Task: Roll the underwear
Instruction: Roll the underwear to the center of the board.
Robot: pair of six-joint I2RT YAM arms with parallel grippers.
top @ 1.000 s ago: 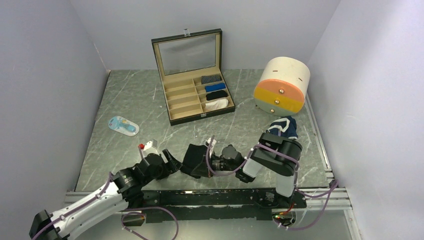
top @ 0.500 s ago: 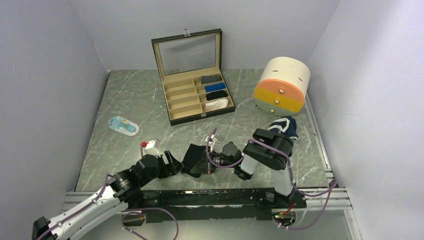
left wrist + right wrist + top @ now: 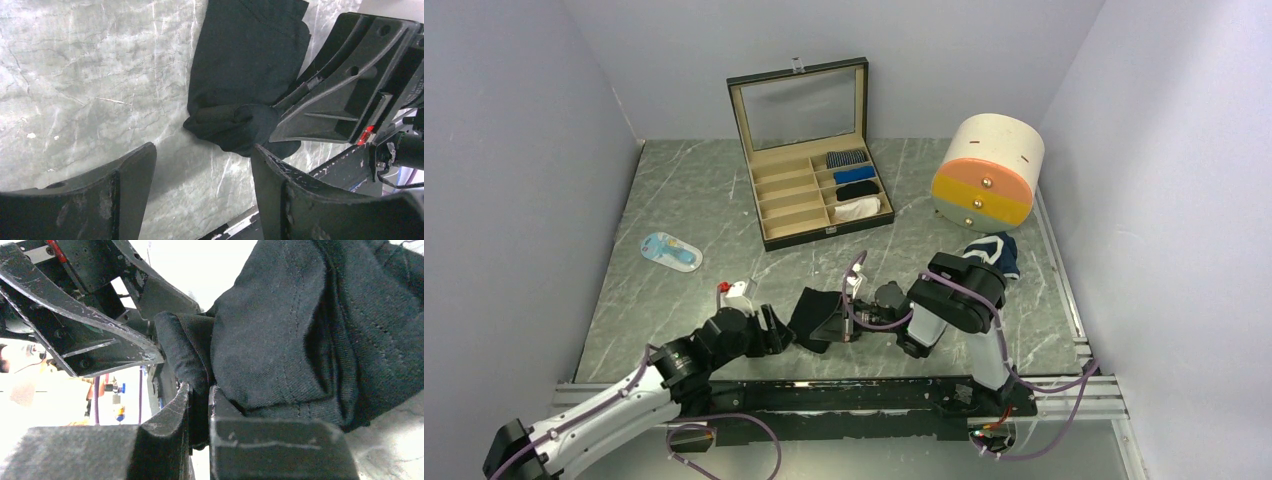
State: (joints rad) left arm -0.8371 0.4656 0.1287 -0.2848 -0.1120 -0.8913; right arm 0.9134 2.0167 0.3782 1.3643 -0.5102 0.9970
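Observation:
The black underwear (image 3: 811,313) lies folded on the table near the front edge; it also shows in the left wrist view (image 3: 245,65) and the right wrist view (image 3: 300,325). My right gripper (image 3: 844,322) is shut on the near rolled edge of the black underwear, its fingertips (image 3: 181,405) pinching the cloth. My left gripper (image 3: 779,333) is open just left of the cloth, its jaws wide apart with bare table between them (image 3: 202,170). The navy underwear with white trim (image 3: 991,248) lies behind the right arm, partly hidden.
An open compartment box (image 3: 809,180) with several rolled cloth bundles stands at the back. A round white drum with orange and yellow drawers (image 3: 987,170) is at the back right. A small blue-and-white packet (image 3: 671,251) lies at the left. The metal rail (image 3: 824,385) runs along the front.
My left gripper has barely moved, close to the black underwear's left edge. My right gripper has barely moved, still holding the cloth.

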